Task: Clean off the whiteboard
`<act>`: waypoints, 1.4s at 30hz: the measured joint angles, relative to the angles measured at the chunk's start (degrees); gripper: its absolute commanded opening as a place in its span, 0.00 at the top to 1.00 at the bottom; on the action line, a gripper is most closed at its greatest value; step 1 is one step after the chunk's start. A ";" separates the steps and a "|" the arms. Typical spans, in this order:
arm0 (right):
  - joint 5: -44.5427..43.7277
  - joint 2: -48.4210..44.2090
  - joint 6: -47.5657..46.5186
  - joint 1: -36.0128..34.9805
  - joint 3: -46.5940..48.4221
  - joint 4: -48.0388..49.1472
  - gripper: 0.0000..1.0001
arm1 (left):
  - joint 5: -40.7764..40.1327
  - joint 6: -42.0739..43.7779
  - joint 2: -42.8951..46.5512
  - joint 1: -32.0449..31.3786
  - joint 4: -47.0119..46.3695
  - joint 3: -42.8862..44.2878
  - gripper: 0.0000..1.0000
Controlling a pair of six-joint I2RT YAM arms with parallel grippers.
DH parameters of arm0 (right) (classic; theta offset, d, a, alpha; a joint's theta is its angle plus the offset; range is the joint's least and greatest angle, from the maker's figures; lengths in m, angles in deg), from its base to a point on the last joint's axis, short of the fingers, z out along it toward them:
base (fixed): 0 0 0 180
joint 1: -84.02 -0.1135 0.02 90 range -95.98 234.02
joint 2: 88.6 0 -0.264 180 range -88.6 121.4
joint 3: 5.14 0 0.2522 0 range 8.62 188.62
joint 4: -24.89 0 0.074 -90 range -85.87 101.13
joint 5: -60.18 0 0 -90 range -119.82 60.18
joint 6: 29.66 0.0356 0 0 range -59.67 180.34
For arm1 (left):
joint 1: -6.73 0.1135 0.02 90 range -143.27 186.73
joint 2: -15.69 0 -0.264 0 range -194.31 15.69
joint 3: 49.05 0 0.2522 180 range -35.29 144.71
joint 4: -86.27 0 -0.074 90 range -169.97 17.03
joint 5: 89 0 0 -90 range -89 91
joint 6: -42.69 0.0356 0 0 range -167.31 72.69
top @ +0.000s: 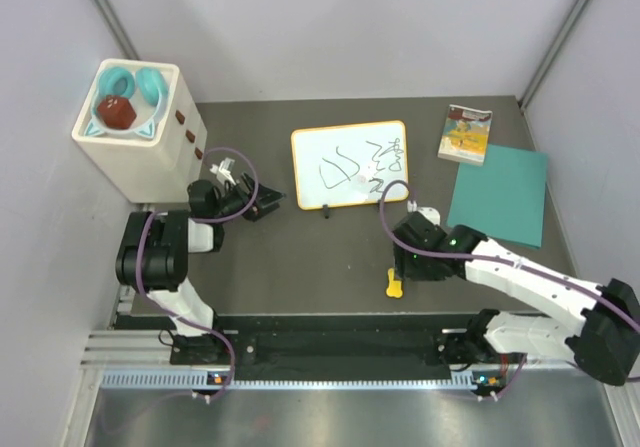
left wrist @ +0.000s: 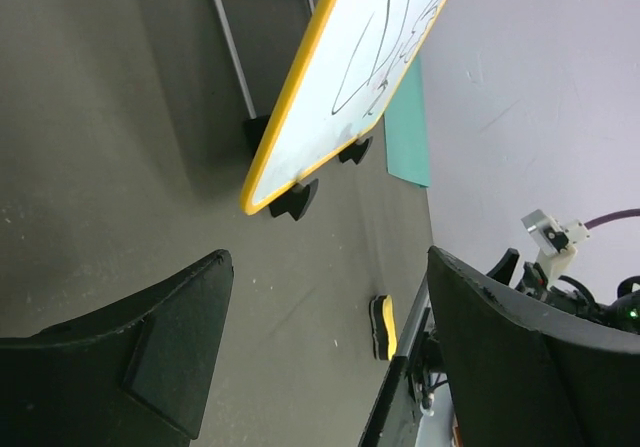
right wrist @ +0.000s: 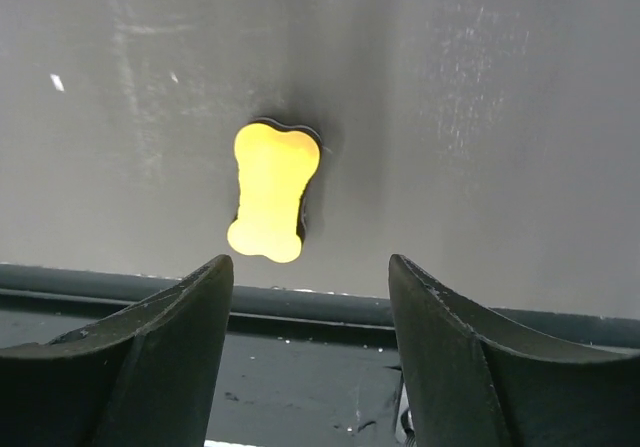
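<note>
The whiteboard (top: 350, 165) has an orange-yellow rim and stands tilted on small black feet at the middle back, with black scribbles on it. It also shows in the left wrist view (left wrist: 345, 72). A yellow bone-shaped eraser (top: 395, 284) lies flat on the dark table near the front edge. My right gripper (top: 403, 265) hovers just above and behind the eraser (right wrist: 272, 192), open and empty (right wrist: 310, 287). My left gripper (top: 270, 204) is open and empty (left wrist: 330, 347) to the left of the board, pointing along the table towards the board.
A white box (top: 150, 157) holding teal and red objects stands at the back left. A small picture book (top: 466, 133) and a teal sheet (top: 498, 195) lie at the back right. The black base rail (top: 330, 342) runs along the table's front edge, close to the eraser.
</note>
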 measured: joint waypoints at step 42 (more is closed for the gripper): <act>3.89 20.52 -1.14 -0.33 1.90 10.16 0.63 | 6.69 -2.03 -1.36 0.00 -7.54 -0.79 0.22</act>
